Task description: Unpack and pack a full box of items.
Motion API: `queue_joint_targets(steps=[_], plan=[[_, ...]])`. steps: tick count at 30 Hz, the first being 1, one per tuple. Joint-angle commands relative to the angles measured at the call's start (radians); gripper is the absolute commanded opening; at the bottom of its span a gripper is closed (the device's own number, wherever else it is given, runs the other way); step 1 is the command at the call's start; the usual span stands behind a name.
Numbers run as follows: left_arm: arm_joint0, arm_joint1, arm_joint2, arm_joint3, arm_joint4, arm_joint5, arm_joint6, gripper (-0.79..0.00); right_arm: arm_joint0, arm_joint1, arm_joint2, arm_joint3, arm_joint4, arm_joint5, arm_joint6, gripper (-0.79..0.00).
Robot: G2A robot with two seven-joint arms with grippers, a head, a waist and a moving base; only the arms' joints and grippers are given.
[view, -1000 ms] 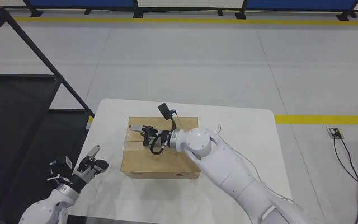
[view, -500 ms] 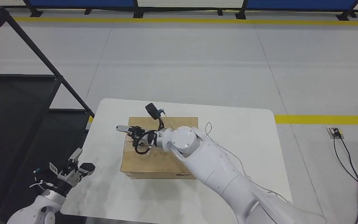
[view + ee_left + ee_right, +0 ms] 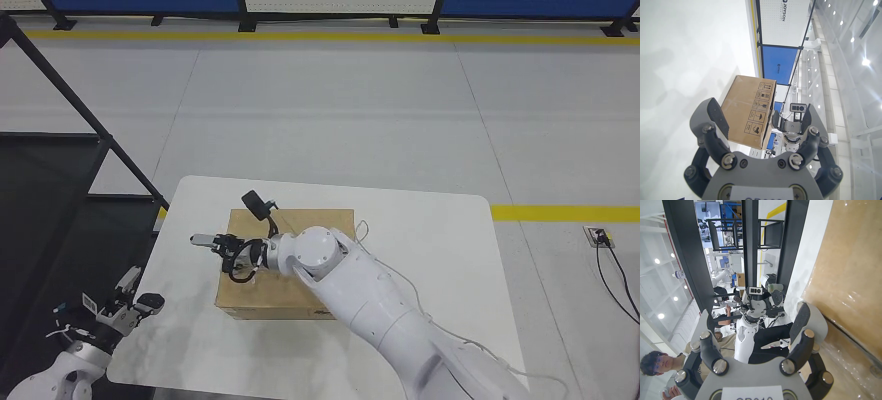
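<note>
A closed brown cardboard box (image 3: 300, 280), sealed with clear tape, sits in the middle of the white table (image 3: 430, 230). My right gripper (image 3: 205, 241) hovers just past the box's left edge, level with its top. In its own view it (image 3: 755, 321) is open and empty, with the box's taped top (image 3: 848, 275) beside one finger. My left gripper (image 3: 130, 290) is open and empty beyond the table's left edge, near the front corner. In the left wrist view it (image 3: 761, 117) points at the box's printed side (image 3: 749, 111) from a distance.
A black metal frame (image 3: 60, 200) stands left of the table, close to my left arm. White tabletop (image 3: 200, 340) lies bare around the box on all sides. A yellow floor line (image 3: 565, 212) runs off to the right.
My right gripper has slid left across the box top to beyond its left edge. My left gripper has pulled back, left and toward the table's front corner.
</note>
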Motion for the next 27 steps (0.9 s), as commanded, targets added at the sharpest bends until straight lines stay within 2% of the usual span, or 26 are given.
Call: queue_joint_targets(steps=[1, 7, 13, 27], plan=[[-0.002, 0.001, 0.001, 0.001, 0.001, 0.001, -0.004, 0.000, 0.003, -0.002, 0.005, 0.012, 0.000, -0.008, 0.013, 0.000], [-0.015, 0.004, 0.013, 0.001, 0.012, 0.008, -0.014, 0.000, 0.008, 0.001, 0.029, 0.046, -0.005, -0.016, 0.073, 0.000], [-0.027, 0.006, 0.030, 0.001, 0.023, 0.011, -0.020, 0.000, -0.002, 0.014, 0.049, 0.054, -0.033, -0.034, 0.077, 0.000], [-0.046, 0.009, 0.072, -0.003, 0.046, 0.017, -0.024, 0.000, -0.040, 0.083, 0.136, 0.011, -0.064, -0.047, 0.132, 0.000]])
